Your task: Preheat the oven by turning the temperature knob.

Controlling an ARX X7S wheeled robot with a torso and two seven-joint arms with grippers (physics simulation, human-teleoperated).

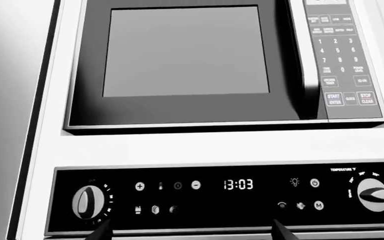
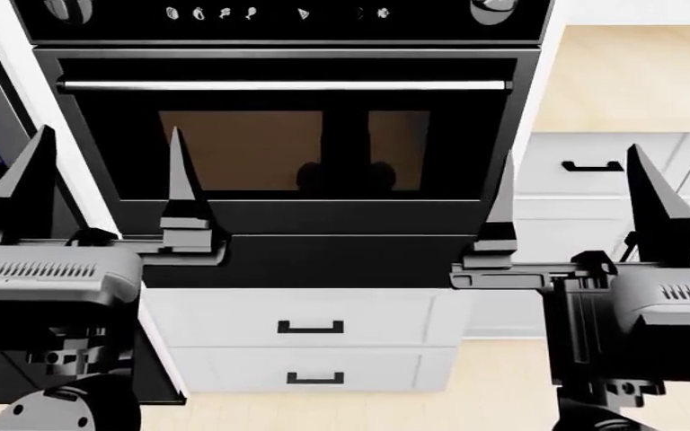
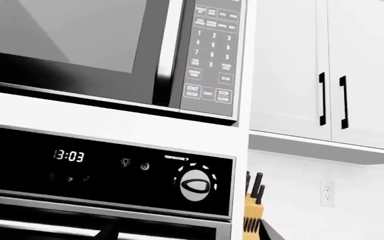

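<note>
The black oven (image 2: 261,148) with its brown window and silver bar handle (image 2: 285,86) stands straight ahead. Its control panel (image 1: 245,200) shows 13:03 and two knobs. The temperature knob (image 1: 375,194) is the silver dial at the panel's right end, under the word TEMPERATURE. It also shows in the right wrist view (image 3: 195,185) and, cut off at the frame's edge, in the head view (image 2: 492,9). My left gripper (image 2: 105,180) is open and empty, held in front of the oven door. My right gripper (image 2: 575,202) is open and empty, below and short of the knob. Both right fingertips show.
A second knob (image 1: 87,202) sits at the panel's left end. A microwave (image 1: 185,55) with a keypad is built in above the oven. White drawers (image 2: 309,328) lie below it. Right of the oven are wall cabinets (image 3: 325,75), a knife block (image 3: 252,212) and a counter drawer (image 2: 591,166).
</note>
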